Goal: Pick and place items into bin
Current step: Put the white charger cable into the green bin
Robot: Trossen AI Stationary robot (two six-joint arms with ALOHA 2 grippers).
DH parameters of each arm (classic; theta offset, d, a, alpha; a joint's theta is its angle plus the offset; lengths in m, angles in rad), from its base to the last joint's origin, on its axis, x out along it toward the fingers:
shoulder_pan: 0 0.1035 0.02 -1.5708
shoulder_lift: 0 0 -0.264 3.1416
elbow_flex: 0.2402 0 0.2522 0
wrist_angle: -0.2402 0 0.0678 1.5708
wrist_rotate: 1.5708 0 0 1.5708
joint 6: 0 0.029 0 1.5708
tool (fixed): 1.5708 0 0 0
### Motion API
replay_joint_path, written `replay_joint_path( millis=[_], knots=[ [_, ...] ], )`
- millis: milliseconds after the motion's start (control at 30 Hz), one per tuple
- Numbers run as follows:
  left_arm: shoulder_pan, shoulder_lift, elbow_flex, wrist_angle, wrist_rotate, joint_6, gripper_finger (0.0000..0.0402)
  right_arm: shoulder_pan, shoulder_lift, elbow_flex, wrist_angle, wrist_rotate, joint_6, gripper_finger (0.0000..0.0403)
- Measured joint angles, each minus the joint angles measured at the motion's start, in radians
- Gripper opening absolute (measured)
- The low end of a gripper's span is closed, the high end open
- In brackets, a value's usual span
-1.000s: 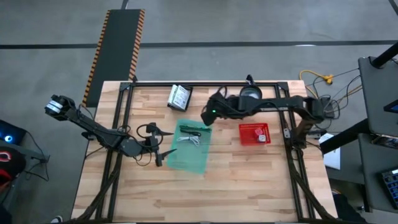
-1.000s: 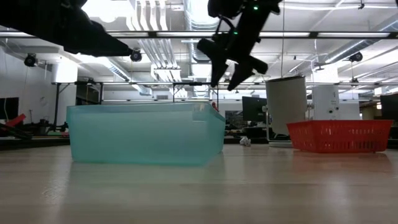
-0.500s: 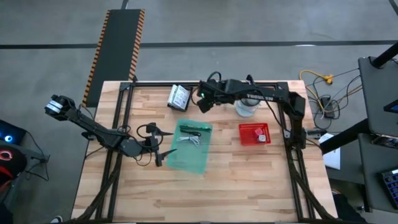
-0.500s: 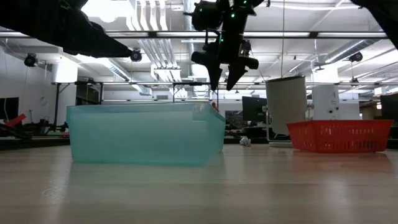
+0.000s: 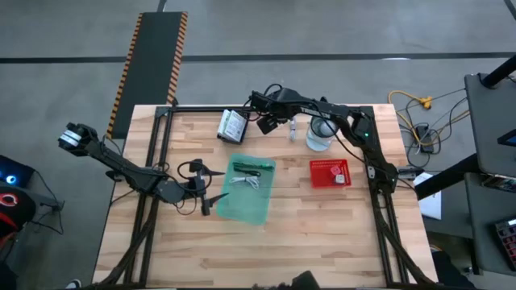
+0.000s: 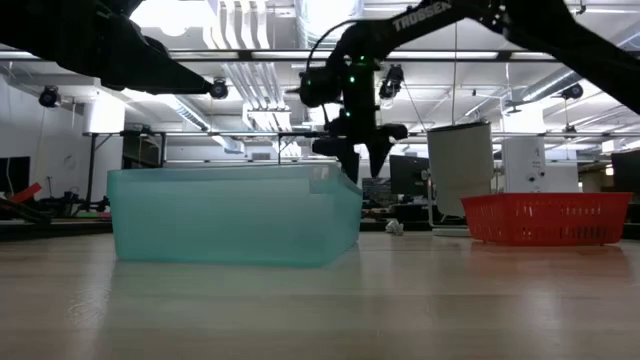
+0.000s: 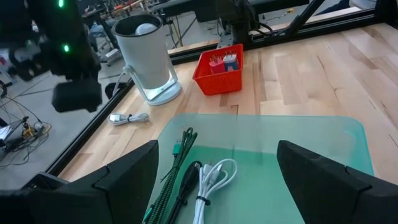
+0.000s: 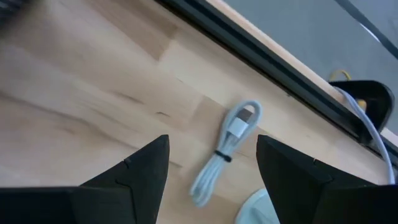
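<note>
From above, the right gripper [image 5: 272, 122] hangs with fingers spread and empty near the far edge of the table [image 5: 322, 234], at about twelve o'clock from the green bin [image 5: 246, 192]. Its wrist view shows what lies below: a bundled white cable [image 8: 225, 152] on bare wood between the two open fingers, untouched. The overhead view shows that cable only as a pale sliver [image 5: 292, 129] at nine o'clock from the white cup on a stand. The left gripper [image 5: 211, 187] waits open at the bin's nine o'clock side; its wrist view shows a bundled green cable [image 7: 176, 163], a bundled black cable [image 7: 186, 186] and a coiled white cable [image 7: 213, 179] already in the bin, plus the red basket [image 7: 219, 69] beyond. Two white packets [image 5: 232, 126] rest at eleven o'clock.
</note>
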Motion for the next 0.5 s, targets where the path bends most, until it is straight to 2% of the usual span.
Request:
replay_joint_path(
  millis=[267, 500],
  knots=[
    [0.000, 0.000, -0.001, 0.000, 0.000, 0.000, 0.0308, -0.053, 0.120, 0.117, -0.118, 0.001, -0.030, 0.0226],
    [0.000, 0.000, -0.002, -0.001, 0.000, 0.000, 0.0308, -0.107, 0.136, 0.117, -0.119, 0.001, -0.079, 0.0226]
  ],
)
